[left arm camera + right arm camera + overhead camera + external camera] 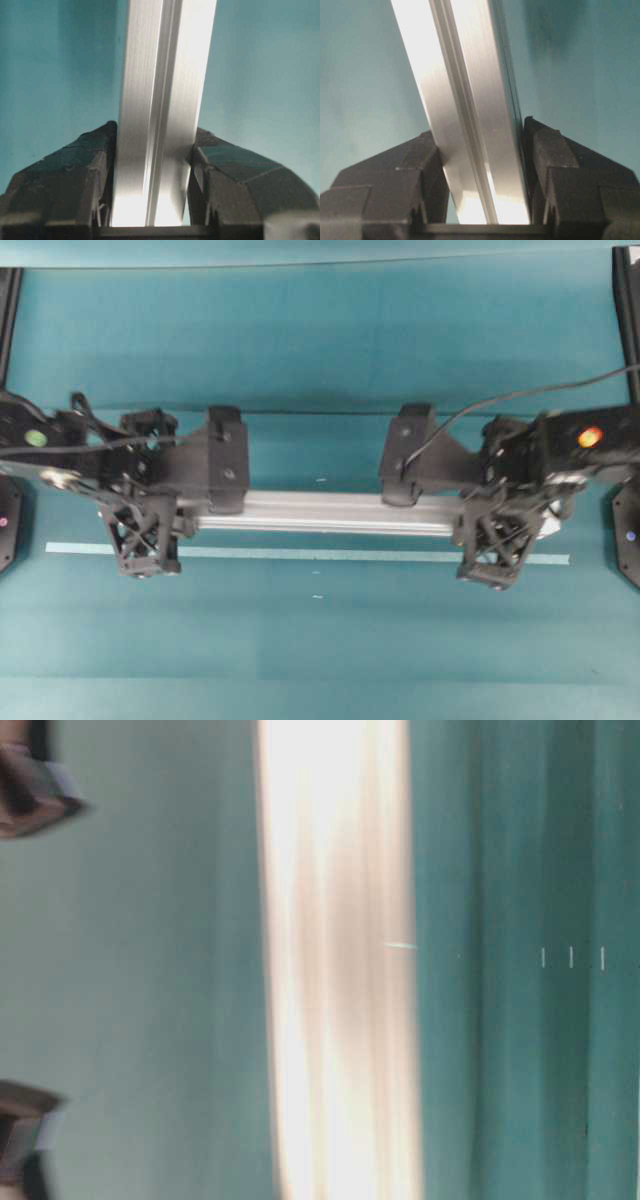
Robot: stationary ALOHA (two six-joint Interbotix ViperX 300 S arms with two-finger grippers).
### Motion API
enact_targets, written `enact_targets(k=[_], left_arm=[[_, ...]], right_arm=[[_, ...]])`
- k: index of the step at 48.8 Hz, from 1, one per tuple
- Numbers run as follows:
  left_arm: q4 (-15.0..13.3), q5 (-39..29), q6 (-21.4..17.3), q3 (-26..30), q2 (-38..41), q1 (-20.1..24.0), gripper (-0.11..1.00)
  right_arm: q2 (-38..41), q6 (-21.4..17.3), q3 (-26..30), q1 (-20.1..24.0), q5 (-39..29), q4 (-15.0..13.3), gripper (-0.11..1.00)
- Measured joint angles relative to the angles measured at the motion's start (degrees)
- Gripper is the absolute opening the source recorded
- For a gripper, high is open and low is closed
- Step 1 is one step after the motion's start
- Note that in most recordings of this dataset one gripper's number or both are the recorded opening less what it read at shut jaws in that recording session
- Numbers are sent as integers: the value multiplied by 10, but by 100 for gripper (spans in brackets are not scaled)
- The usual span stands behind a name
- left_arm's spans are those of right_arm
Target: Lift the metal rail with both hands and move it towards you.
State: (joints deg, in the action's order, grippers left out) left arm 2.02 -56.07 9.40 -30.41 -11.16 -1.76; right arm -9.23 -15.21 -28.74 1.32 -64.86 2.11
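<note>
Between both hands, metal rail runs left-right across the view.

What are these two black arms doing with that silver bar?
Two robot arms hold a metal rail between them. The left end effector is clamped on one end, the right end effector on the other; both wrist views show the fingers pressed against its sides. The rail is held crosswise in the air, well above the teal table.

We see a blurred, bright silver metal rail running vertically across a teal surface, with dark shapes at left.
</note>
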Motion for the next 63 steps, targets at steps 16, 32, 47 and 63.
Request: enact_targets(k=[16,32,47,63], left_arm=[[0,110,1,-62,47,3,29],[0,155,1,-89,66,4,29],[0,183,2,-105,75,6,29],[0,211,11,-111,91,4,29]], right_arm=[[39,0,-53,0,105,-5,42],[55,0,-101,-1,205,-22,42],[69,0,-121,-6,253,-28,42],[86,0,-130,-6,277,-28,42]])
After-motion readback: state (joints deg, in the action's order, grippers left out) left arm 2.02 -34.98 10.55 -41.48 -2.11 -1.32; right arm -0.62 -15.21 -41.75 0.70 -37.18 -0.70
